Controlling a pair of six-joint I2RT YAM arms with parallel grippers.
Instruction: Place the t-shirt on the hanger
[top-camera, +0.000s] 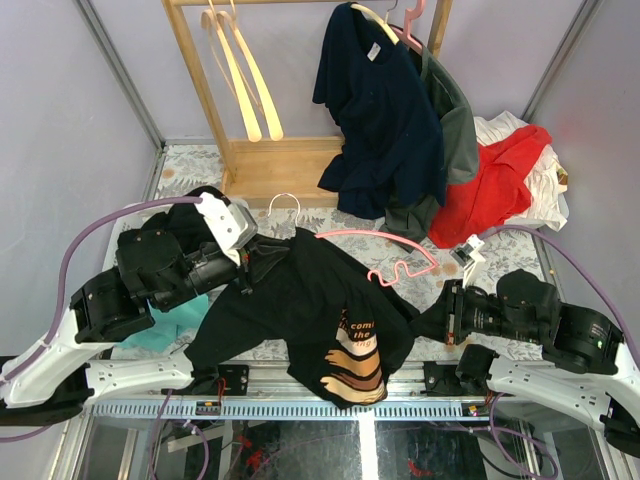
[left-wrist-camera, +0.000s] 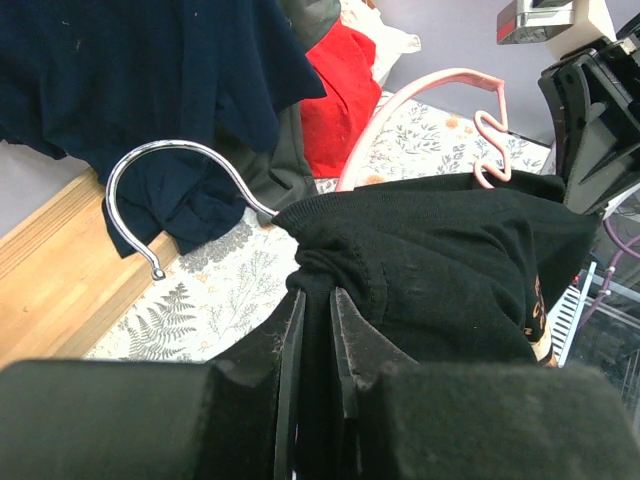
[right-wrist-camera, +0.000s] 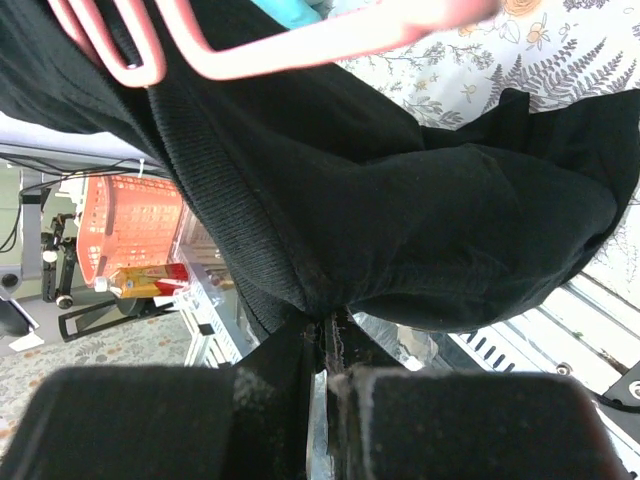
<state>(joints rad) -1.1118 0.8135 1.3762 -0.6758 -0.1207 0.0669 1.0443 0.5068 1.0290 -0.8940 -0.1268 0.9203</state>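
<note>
Table with a fern-print cover and grey walls behind. At the back stands a wooden rack with pale hangers and a navy shirt hung over a grey-green garment. A red garment is heaped at the right rear. A teal cloth lies under the left arm.

The black t-shirt is lifted and stretched between the two arms over the near middle of the table. Its tan print faces up and sags over the front edge.

The pink hanger sits at the shirt's upper edge. Its metal hook pokes out of the collar toward the rack. The right half of the hanger is bare, with the wavy bar lying just past the black fabric. The left half is hidden under the shirt.

The left gripper has its fingers pinched nearly together on bunched black fabric just below the collar, right beside the base of the hook. The right gripper has its fingers pressed together on a fold at the shirt's right edge. In the right wrist view the pink bar crosses well above that fold.
</note>
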